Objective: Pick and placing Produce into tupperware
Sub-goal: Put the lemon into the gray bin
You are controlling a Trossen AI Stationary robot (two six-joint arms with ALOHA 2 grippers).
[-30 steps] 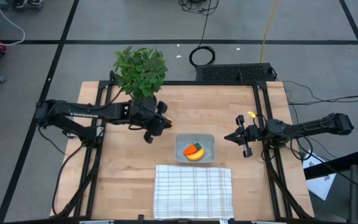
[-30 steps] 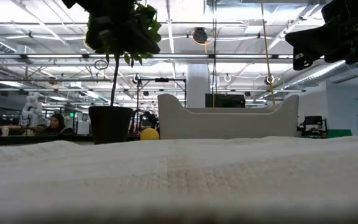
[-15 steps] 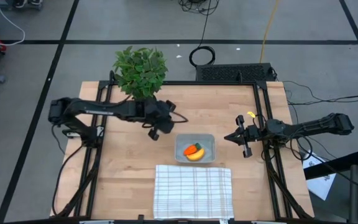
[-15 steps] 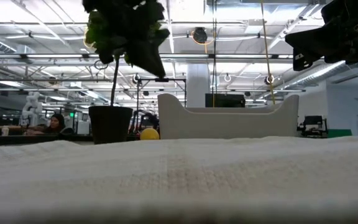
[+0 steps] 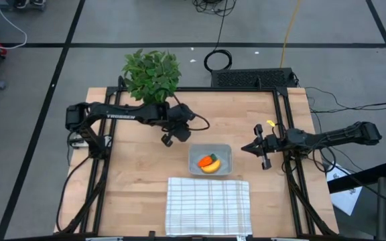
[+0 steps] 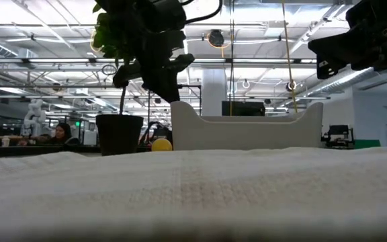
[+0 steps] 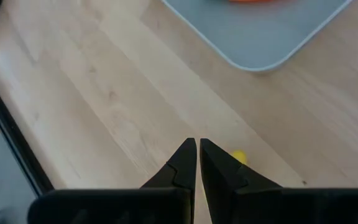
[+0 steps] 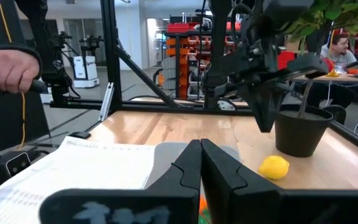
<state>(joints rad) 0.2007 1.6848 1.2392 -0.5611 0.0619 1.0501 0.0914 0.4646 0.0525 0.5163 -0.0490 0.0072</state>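
The translucent grey tupperware (image 5: 210,159) sits mid-table with the orange carrot (image 5: 206,161) and yellow banana (image 5: 211,167) inside. The small yellow lemon (image 8: 274,167) lies on the wood between the plant pot and the tupperware; it also shows in the low view (image 6: 161,144). In the left wrist view, a yellow sliver of the lemon (image 7: 239,157) peeks past one finger. My left gripper (image 7: 197,144) is shut and hangs above the lemon, pointing down, clear of it (image 8: 263,118). My right gripper (image 8: 201,144) is shut and hovers right of the tupperware (image 5: 246,148).
A leafy potted plant (image 5: 151,77) stands at the far left of the table, its black pot (image 8: 302,130) close behind the lemon. A white grid-striped cloth (image 5: 208,204) lies at the near edge. A person's hand (image 8: 5,68) shows beyond the table.
My left arm has reached toward the table's right, and its gripper has come down by the pot to hang over the lemon beside the tupperware. The right arm and the produce have stayed where they were.
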